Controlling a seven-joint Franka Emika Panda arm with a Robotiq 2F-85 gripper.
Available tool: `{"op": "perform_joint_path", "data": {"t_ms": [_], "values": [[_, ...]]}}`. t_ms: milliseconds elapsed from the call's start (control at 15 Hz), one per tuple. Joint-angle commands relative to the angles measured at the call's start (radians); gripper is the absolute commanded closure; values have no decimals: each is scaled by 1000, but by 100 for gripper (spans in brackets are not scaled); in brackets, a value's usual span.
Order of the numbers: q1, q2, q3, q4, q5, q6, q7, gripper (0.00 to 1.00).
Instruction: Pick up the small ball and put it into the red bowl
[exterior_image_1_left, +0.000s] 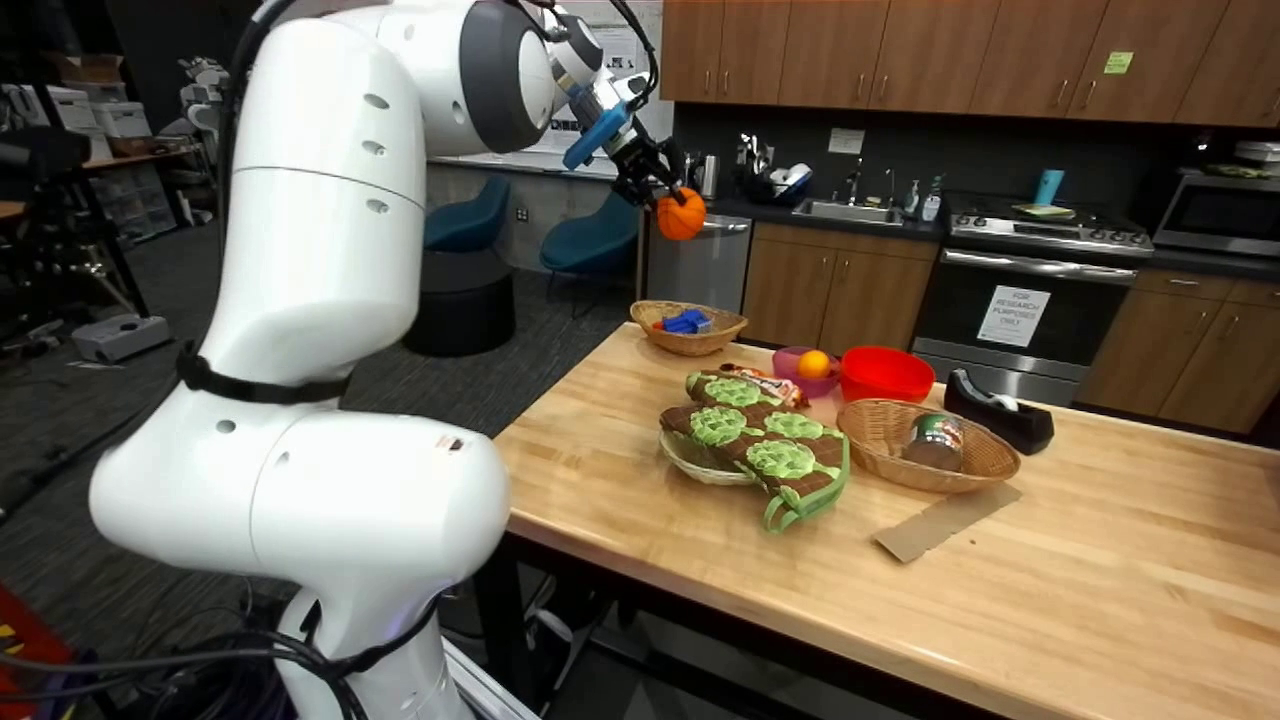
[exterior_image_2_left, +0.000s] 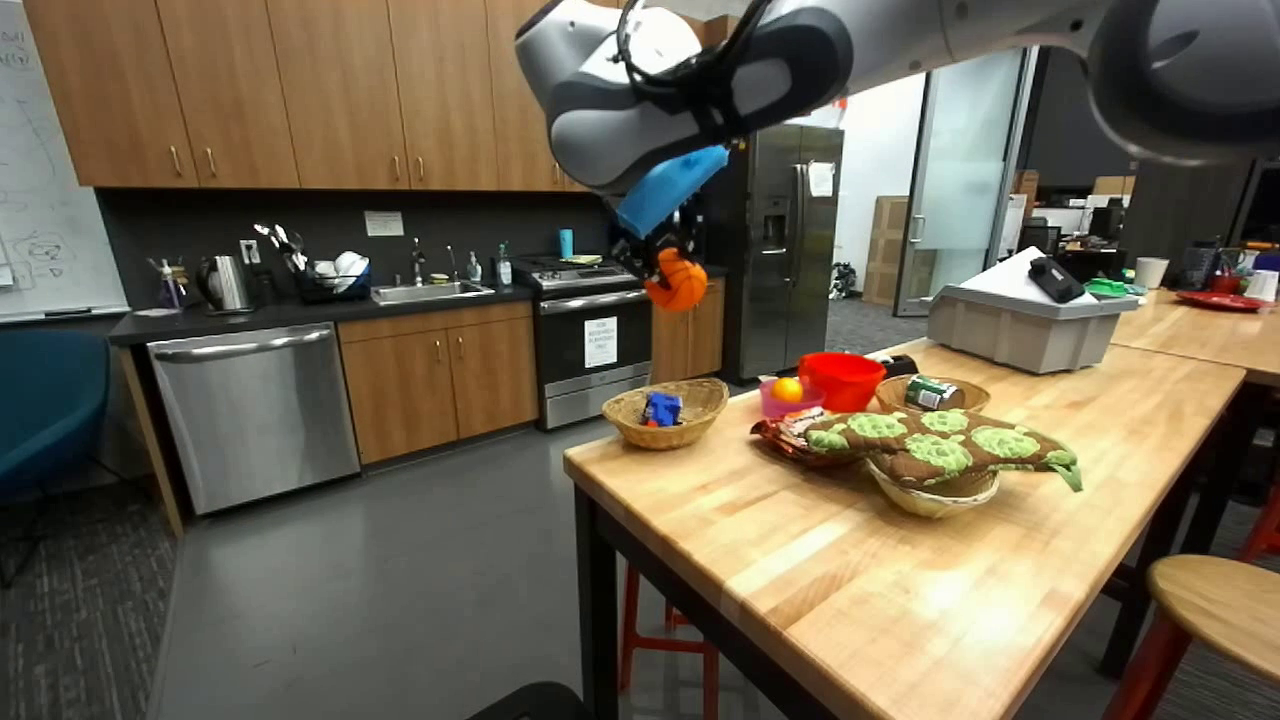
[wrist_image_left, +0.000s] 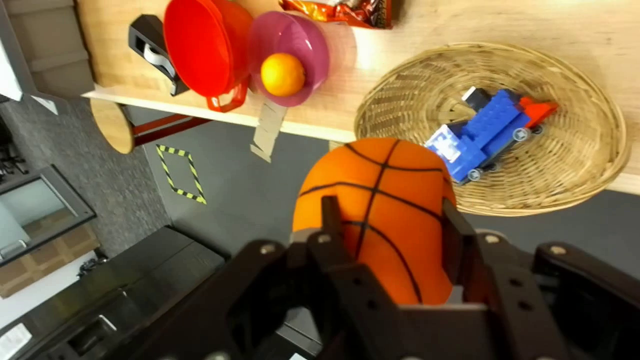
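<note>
Wrist view shows the black two-fingered gripper (wrist_image_left: 390, 212) clamped around the small round orange ball (wrist_image_left: 372, 165), pressing it from two sides; in both exterior views the ball hangs in the air, well above the wooden bench (exterior_image_1_left: 1130, 520). The coming move turns on where the glossy bright red round bowl (wrist_image_left: 195, 47) with the loop handle lies. It is lower than the ball and to its right in both exterior views, toward the upper left in the wrist view, with the translucent purple bowl (wrist_image_left: 316, 48) between it and the oval tan wicker basket (wrist_image_left: 410, 107). The pick-up looks done, so the carry should, I judge, run sideways past the purple bowl and the smooth orange fruit-like round (wrist_image_left: 282, 74) in it, then down; letting go short could land the ball in the wrong bowl. How far the ball hangs above the red bowl's rim is hard to read from these angles.

The held ball is a strong, even orange crossed by thin black curved seams, like a miniature basketball. Being round, it has no long axis to line up, and it should fit through the red bowl's wider mouth.
</note>
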Motion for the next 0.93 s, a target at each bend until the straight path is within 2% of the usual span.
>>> {"op": "perform_joint_path", "data": {"t_ms": [0, 200, 267, 600, 867], "values": [[3, -185, -20, -224, -30, 33, 103, 78], [-6, -292, -33, -351, -26, 51, 168, 78], [-79, -326, 44, -387, -49, 46, 201, 78], [-207, -478, 108, -566, -41, 70, 282, 78], [-296, -553, 133, -650, -30, 106, 296, 78]]}}
